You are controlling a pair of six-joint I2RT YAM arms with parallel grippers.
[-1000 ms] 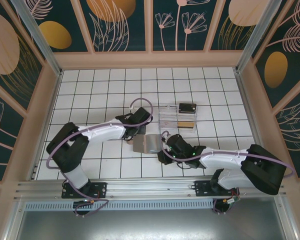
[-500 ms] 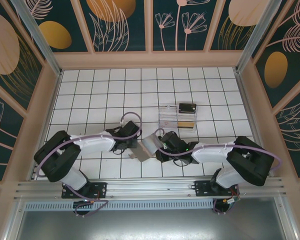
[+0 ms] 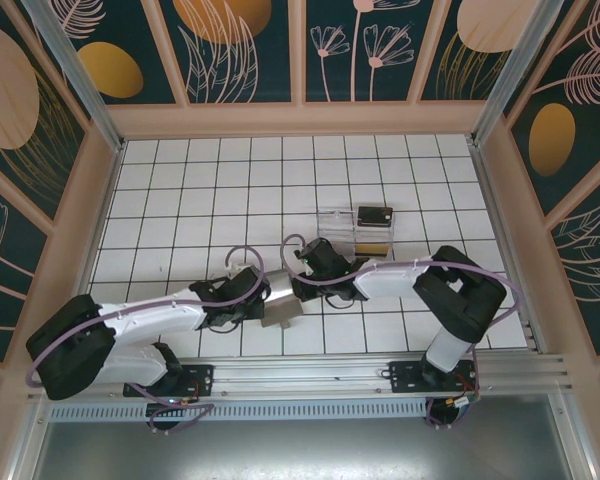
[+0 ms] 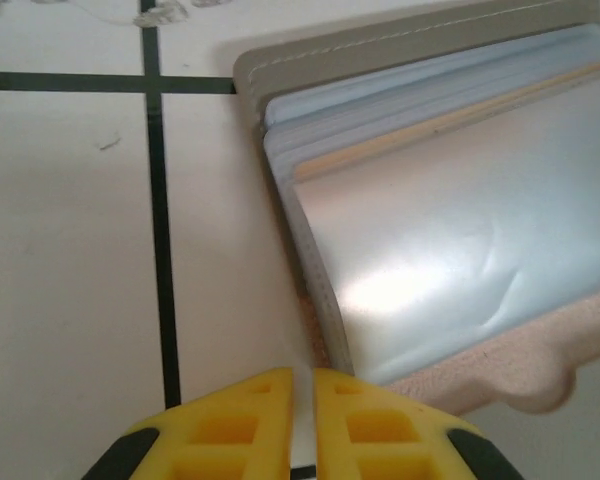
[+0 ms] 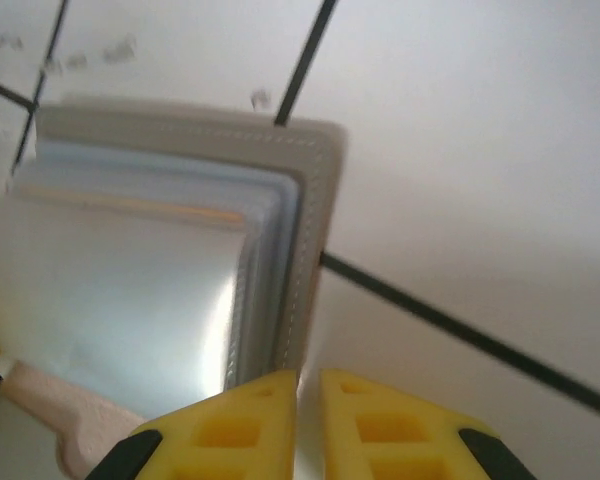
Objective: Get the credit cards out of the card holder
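Note:
The grey card holder (image 3: 280, 303) sits tilted between my two grippers in the top view. Its blue-grey inside panel (image 4: 440, 230) bulges upward, with the tan strap tab (image 4: 520, 370) at the near edge. A thin tan card edge (image 4: 430, 132) peeks out of a pocket. My left gripper (image 3: 258, 297) (image 4: 302, 385) is shut on the holder's left corner. My right gripper (image 3: 302, 280) (image 5: 308, 385) is shut on the stitched grey cover edge (image 5: 315, 230). Two credit cards lie at the back right, one black (image 3: 375, 215) and one tan-gold (image 3: 374, 242).
A clear plastic tray (image 3: 337, 232) stands just behind the right gripper, holding the two cards. Wooden walls (image 3: 100, 230) ring the white tiled floor. The arm bases are bolted to the metal rail (image 3: 300, 375) at the near edge.
The card holder has turned and slid slightly left and nearer. My left gripper pulled back toward the near left. My right gripper swung round to the holder's far right side.

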